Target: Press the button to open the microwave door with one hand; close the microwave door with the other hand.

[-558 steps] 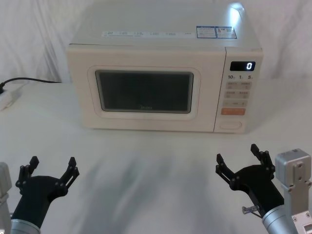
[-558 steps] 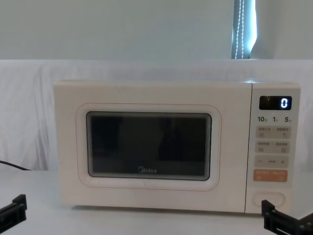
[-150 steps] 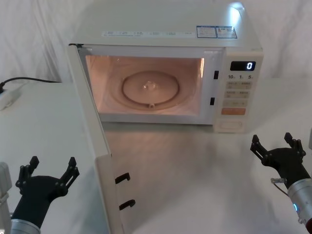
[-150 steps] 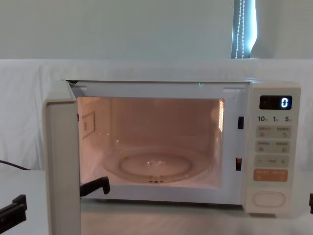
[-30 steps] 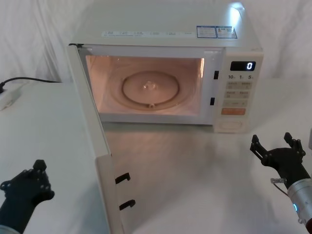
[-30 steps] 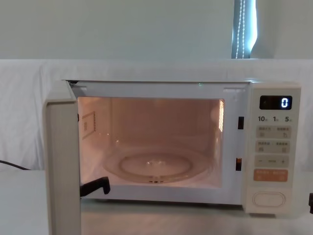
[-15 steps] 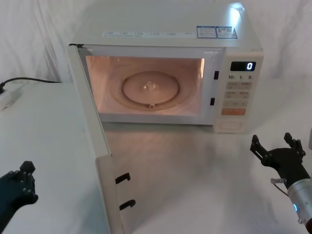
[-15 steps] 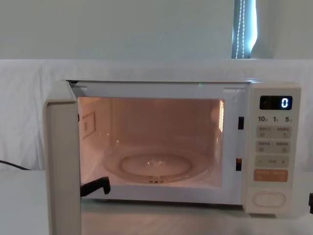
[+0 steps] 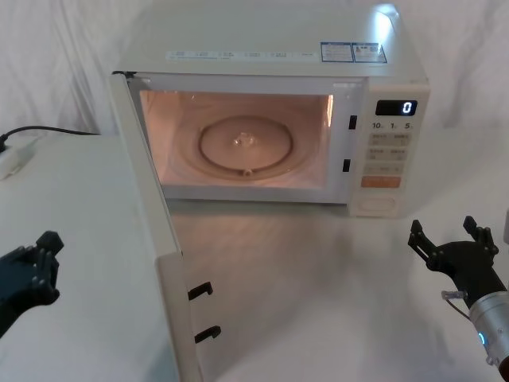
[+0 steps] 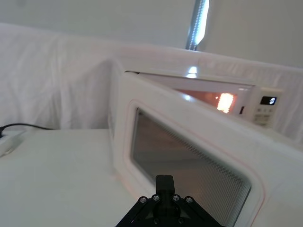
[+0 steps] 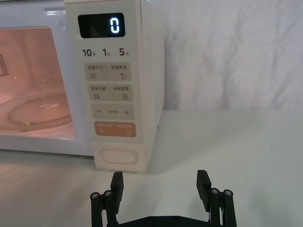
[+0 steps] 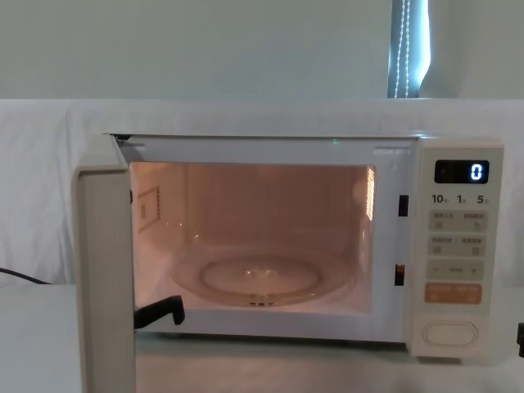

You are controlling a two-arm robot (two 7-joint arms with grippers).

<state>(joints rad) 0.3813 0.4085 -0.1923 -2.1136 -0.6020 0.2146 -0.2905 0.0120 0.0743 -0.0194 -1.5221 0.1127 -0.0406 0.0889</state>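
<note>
The cream-white boxy microwave sits lit on the white-draped table, its wide cream door swung fully out. The black left hand hovers outside that door, grip unclear. The right hand waits spread and empty near the blank cream pill-shaped button.

My worktop is plain white, with a wrinkly white sheet draped up behind it. Above that there's a pale wall and a bright strip of window light. A black cable runs off at my left.
</note>
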